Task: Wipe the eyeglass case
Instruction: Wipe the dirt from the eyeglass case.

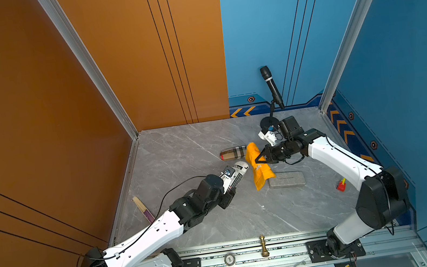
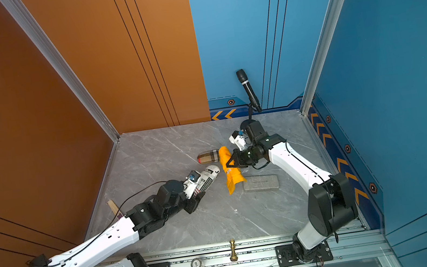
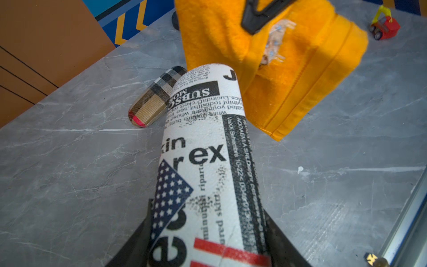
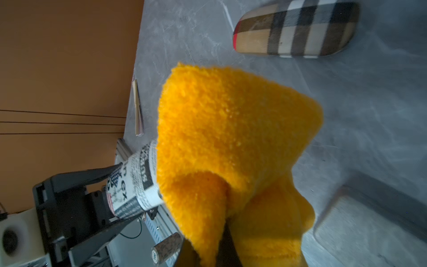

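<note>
The left gripper [image 3: 208, 222] is clamped on the near end of the newspaper-print eyeglass case [image 1: 240, 170], held off the table [image 1: 182, 158] with its far end at the edge of the yellow cloth [image 1: 259, 174]. Beyond, the right gripper [image 1: 259, 159] pinches that cloth by one fold, so a hard rub could, I judge, lever the case from its one-ended hold or tug the cloth free; its hanging tail might drag the grey case [image 1: 288, 179] lying by it.

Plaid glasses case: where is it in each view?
In a top view: plaid case beside the yellow cloth.
In a top view: plaid case, same spot.
Left wrist: case partly hidden behind the newsprint case.
Right wrist: case whole, beyond the cloth.
Shared landmark: the cloth.
</note>
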